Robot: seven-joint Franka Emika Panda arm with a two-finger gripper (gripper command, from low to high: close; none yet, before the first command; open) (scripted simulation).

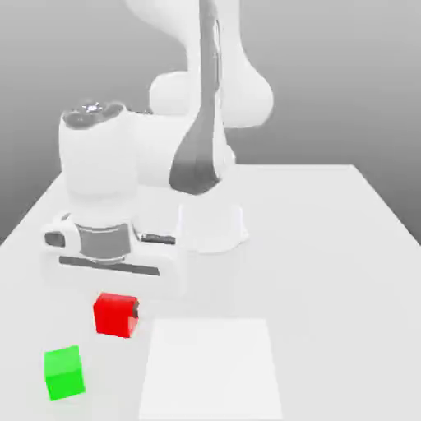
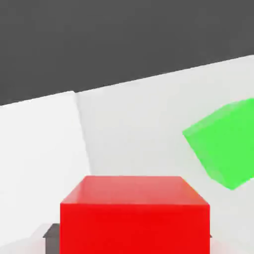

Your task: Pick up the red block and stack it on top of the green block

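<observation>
One white arm (image 1: 210, 99) reaches over a pale surface (image 1: 329, 247), its jaws clamped on the red block (image 1: 113, 316), near the surface's front edge. From them, the green block (image 1: 64, 374) lies apart, toward the front corner at the exterior view's left, the direction for carrying.

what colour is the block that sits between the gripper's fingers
Bright red, on every face of the cube that shows; clearest in the hand view.
</observation>
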